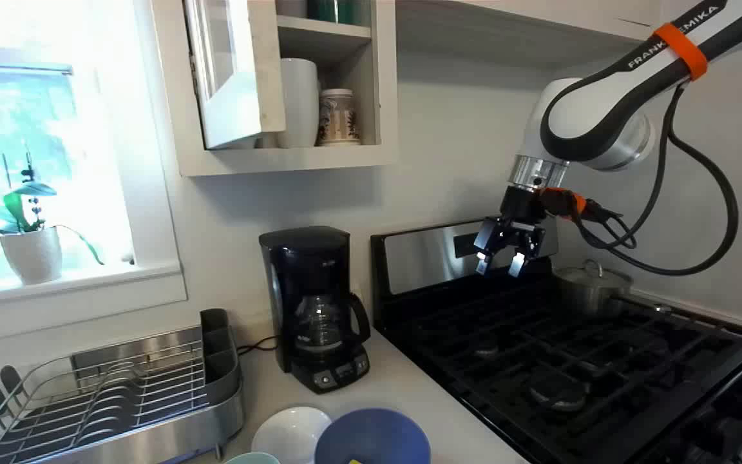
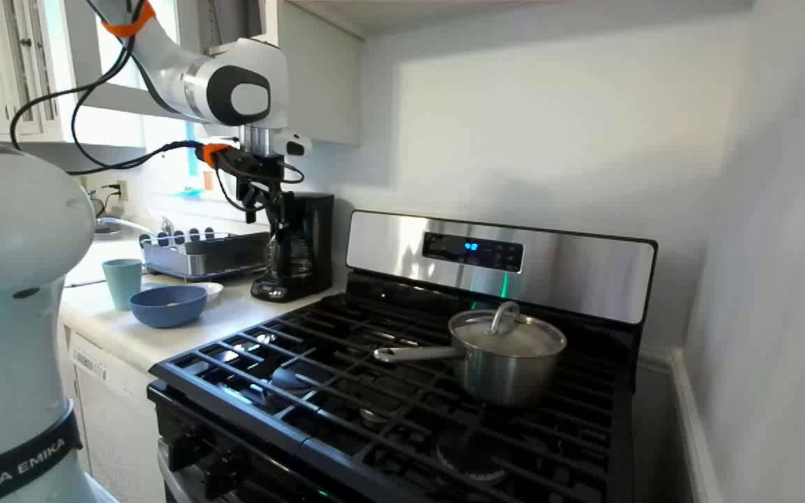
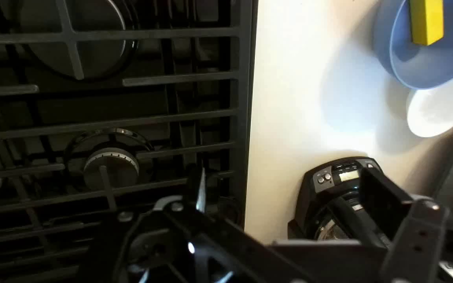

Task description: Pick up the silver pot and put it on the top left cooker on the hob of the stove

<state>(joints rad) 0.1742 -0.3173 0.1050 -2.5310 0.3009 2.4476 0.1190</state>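
On the black iron-grated hob (image 2: 235, 405), a round steel pot (image 2: 507, 370) is sitting, the black gripper (image 1: 500, 264) (jaws apart, I'm noticing) hovering.

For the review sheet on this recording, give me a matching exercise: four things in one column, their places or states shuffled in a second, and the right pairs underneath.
Things
1. silver pot
2. gripper
3. yellow object
4. coffee maker

Places and states
A. standing directly on the counter
B. in the air, open, holding nothing
C. lidded, resting on the hob
D. lying inside the blue bowl

Right pairs
1-C
2-B
3-D
4-A
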